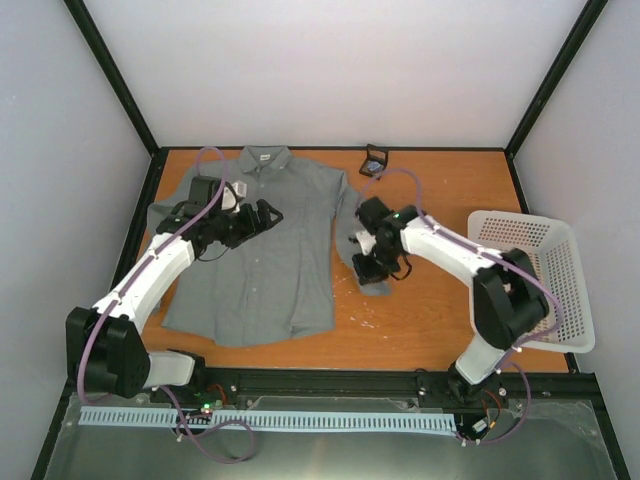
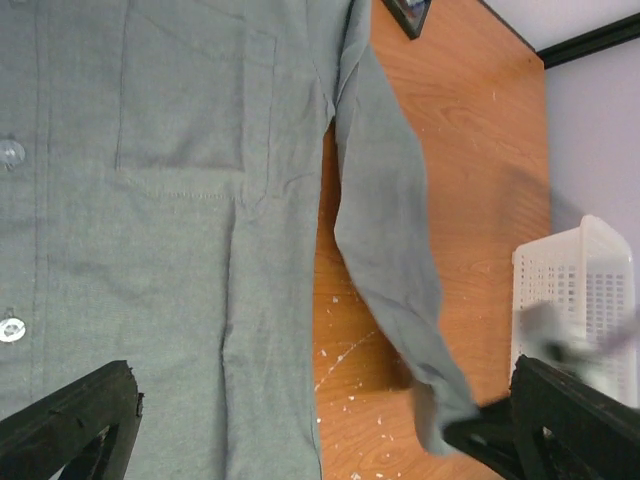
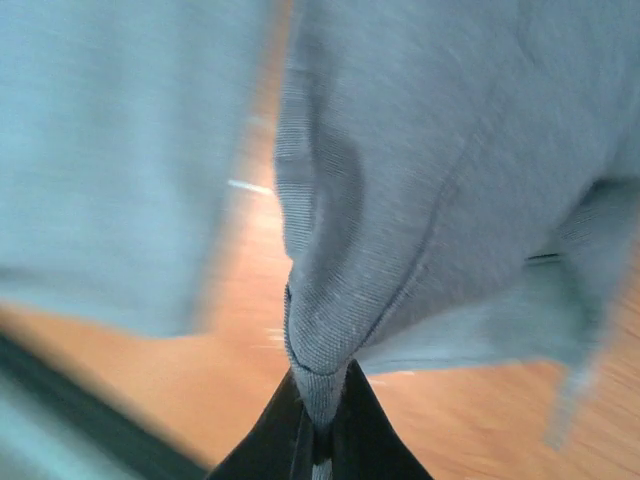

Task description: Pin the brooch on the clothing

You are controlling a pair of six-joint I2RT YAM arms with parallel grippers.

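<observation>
The grey shirt [image 1: 260, 270] lies flat on the wooden table, collar at the far side. It also shows in the left wrist view [image 2: 150, 250]. My right gripper [image 1: 368, 268] is shut on the end of the shirt's right-hand sleeve [image 2: 385, 230]. In the right wrist view the gripper [image 3: 322, 405] pinches a fold of grey cloth [image 3: 450, 150] lifted off the table. My left gripper [image 1: 262, 215] hovers over the shirt's chest, jaws wide open and empty [image 2: 320, 430]. The brooch is not in view.
A small black square holder [image 1: 375, 160] lies on the table by the back edge; it also shows in the left wrist view [image 2: 408, 12]. A white plastic basket [image 1: 540, 270] stands at the right. Bare wood [image 1: 440, 200] lies between sleeve and basket.
</observation>
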